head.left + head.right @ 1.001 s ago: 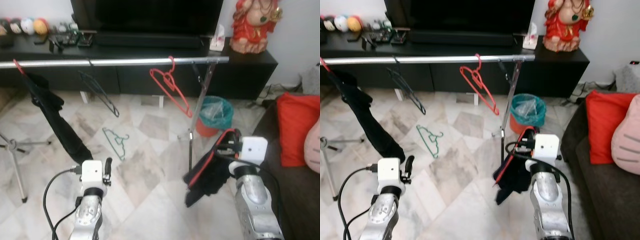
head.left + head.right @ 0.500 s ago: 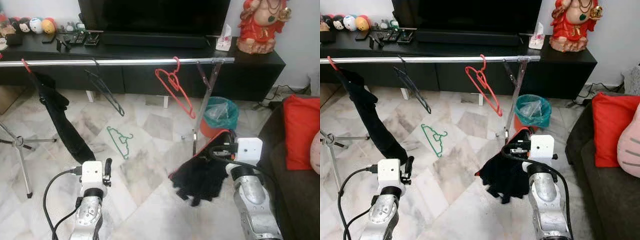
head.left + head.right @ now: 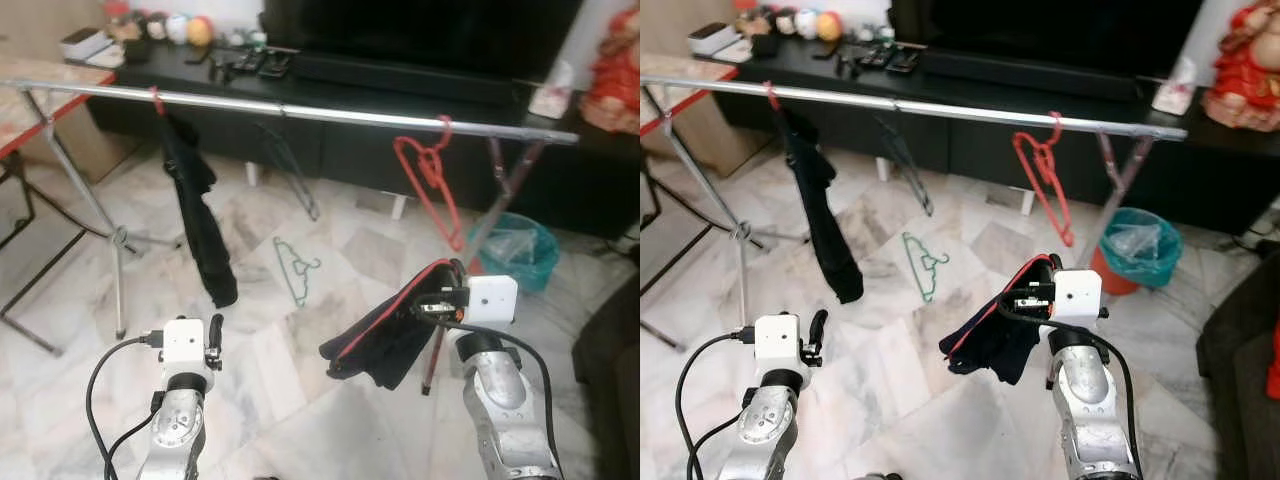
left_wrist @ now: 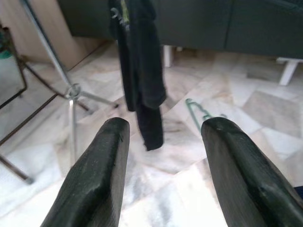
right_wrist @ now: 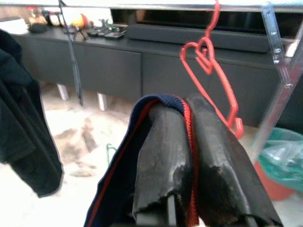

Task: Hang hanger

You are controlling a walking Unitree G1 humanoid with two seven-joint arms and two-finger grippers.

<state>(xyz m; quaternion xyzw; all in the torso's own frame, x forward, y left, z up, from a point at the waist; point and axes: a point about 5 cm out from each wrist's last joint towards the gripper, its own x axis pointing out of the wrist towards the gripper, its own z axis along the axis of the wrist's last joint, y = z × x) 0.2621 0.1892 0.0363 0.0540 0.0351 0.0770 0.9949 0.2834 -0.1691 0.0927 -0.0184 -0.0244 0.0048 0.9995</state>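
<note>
right end effector pinches dark cloth with a red trim.

The dark garment in my right gripper has a red edge. The rail's left end runs off the picture. The small things on the cabinet include remote controls.

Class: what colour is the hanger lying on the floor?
Green hanger, clearest in the right eye view.
</note>
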